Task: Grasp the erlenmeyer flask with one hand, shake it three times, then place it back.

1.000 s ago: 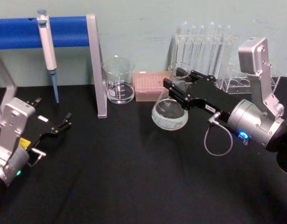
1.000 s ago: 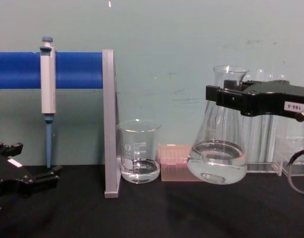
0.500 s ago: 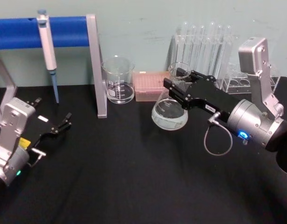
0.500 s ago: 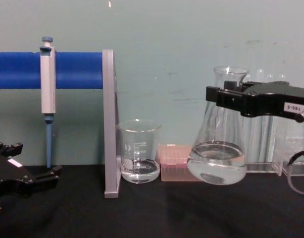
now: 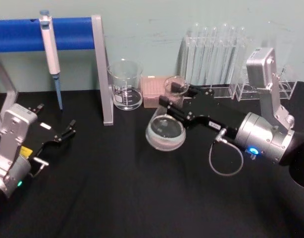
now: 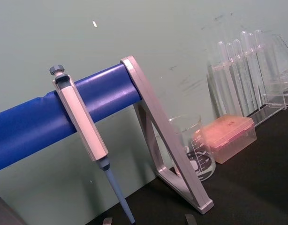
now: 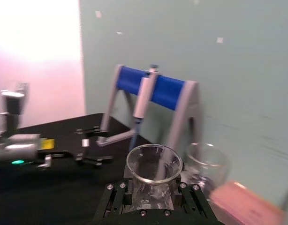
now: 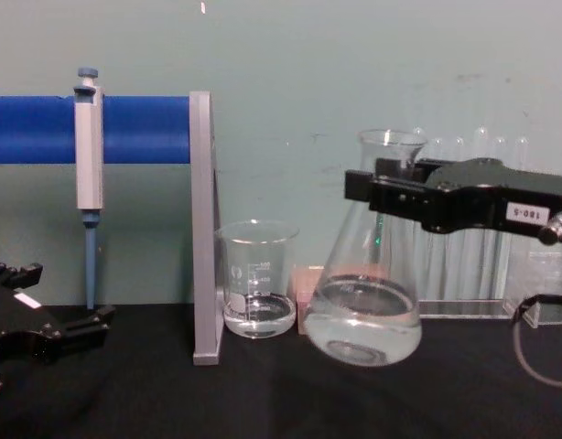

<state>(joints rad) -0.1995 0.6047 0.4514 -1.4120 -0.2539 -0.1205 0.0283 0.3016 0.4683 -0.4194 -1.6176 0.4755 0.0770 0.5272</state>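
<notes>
One arm worked | we had right gripper (image 8: pixel 383 190) clamped on erlenmeyer flask (image 8: pixel 363 306) neck | judged glass fragile, slick, bottom-heavy | left gripper (image 5: pixel 57 119) parked, spread.

From my station I see a table (image 5: pixel 142 198) draped in black cloth, running back to a pale green wall. Along its far edge stands the grey leg of a blue-barred stand (image 5: pixel 103 74), with a glass beaker (image 5: pixel 126 85) holding a little clear liquid just beside it, then a pink box (image 5: pixel 152 91). Farther right, a clear rack (image 5: pixel 211 59) of test tubes stands upright on the cloth.
</notes>
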